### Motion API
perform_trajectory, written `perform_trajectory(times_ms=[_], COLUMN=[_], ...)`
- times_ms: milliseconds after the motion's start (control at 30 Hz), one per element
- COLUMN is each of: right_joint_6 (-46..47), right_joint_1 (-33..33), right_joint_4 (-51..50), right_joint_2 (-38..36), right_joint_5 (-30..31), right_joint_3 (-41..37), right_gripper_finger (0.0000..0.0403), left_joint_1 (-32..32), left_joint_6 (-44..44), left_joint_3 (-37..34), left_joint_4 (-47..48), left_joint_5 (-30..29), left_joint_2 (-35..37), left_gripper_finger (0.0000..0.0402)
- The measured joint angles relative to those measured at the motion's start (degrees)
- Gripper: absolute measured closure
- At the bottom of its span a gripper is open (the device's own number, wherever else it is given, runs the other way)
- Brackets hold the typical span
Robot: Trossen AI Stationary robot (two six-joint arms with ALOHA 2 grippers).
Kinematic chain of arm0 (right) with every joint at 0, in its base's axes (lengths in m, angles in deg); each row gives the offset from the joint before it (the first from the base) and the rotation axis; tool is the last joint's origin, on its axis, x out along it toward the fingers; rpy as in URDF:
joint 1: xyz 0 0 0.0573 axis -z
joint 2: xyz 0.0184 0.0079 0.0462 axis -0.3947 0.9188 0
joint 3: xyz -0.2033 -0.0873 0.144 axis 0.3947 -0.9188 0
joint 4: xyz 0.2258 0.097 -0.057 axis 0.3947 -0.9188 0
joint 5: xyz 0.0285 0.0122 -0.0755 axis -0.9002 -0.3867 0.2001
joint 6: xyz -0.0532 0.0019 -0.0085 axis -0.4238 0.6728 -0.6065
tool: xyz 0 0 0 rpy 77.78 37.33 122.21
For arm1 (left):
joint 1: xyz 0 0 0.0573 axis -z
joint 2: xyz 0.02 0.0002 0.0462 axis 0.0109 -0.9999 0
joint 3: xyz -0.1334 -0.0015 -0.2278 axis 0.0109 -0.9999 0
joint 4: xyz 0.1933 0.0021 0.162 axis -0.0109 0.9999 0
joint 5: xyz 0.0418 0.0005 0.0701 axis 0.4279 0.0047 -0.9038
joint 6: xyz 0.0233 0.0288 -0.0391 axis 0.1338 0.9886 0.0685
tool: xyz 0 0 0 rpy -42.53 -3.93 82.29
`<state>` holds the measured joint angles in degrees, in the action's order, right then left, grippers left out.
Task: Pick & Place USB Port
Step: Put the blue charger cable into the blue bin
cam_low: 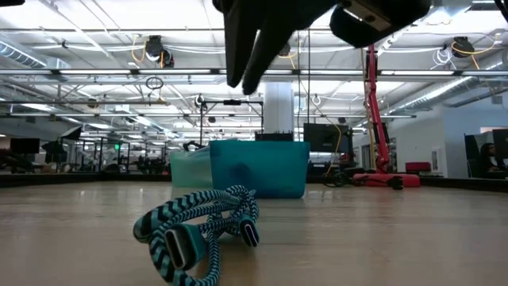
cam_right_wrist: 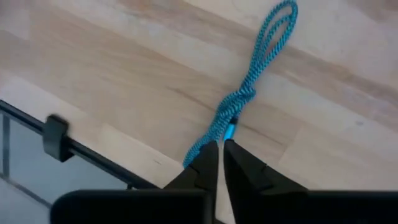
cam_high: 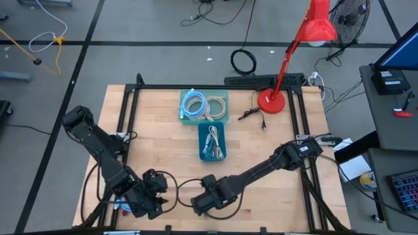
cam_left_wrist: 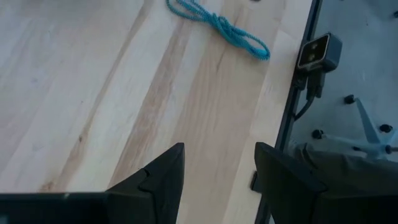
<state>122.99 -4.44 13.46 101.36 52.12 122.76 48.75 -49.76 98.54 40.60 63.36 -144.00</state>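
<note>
Cable: the teal braided USB cable (cam_right_wrist: 249, 93) lies bundled on the counter (cam_high: 163, 143) near its front edge, plug ends toward the low camera.
Right tool: the right tool (cam_right_wrist: 219, 163) hangs just above the cable's near end, fingers almost together and holding nothing; likely lined up for a pinch.
Left tool: the left tool (cam_left_wrist: 217, 177) waits at the front-left corner, fingers apart and empty.
Bins: a blue bin (cam_high: 211, 141) with pale cables, probably the drop spot, stands mid-counter; a tray (cam_high: 204, 105) of coiled cable behind it.
Obstacles: red lamp (cam_high: 277, 91) far right, off the path.
</note>
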Motion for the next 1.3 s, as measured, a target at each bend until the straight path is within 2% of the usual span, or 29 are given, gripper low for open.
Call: perform_trajectory(times_ms=[267, 433, 567, 667, 833, 1167, 1300], right_joint_6=[-0.9, -0.7, -0.4, -0.1, 0.1, 0.2, 1.3], right_joint_1=[1.3, 2.2, 2.2, 2.2, 2.2, 2.5, 2.5], right_joint_4=[-1.6, 1.4, 5.7, 8.5, 11.0, 17.8, 19.3], right_joint_2=[0.0, 0.0, 0.0, 0.0, 0.0, 0.0, -0.3], right_joint_5=[-1.8, -1.8, -1.9, -2.0, -1.9, -2.0, -2.1], right_joint_3=[-0.1, -4.2, -7.4, -9.0, -10.5, -15.8, -17.5], right_gripper_finger=[0.0298, 0.0245, 0.0222, 0.0218, 0.0223, 0.0226, 0.0240], left_joint_1=[1.3, 2.8, 5.9, 10.1, 14.6, 16.2, 16.2], left_joint_6=[-0.6, -1.3, -2.3, 0.5, -0.1, -4.5, -5.1], left_joint_3=[0.0, 0.0, 0.0, 0.0, 0.0, 0.0, 0.0], left_joint_4=[0.0, 0.8, 2.3, 1.3, 1.6, 1.7, 1.7], left_joint_5=[-2.0, -2.2, -4.5, -7.3, -9.1, -11.7, -11.7], left_joint_2=[0.0, 0.0, 0.0, 0.3, 0.4, 0.4, 0.4], left_gripper_finger=[0.0204, 0.0204, 0.0204, 0.0204, 0.0204, 0.0204, 0.0204])
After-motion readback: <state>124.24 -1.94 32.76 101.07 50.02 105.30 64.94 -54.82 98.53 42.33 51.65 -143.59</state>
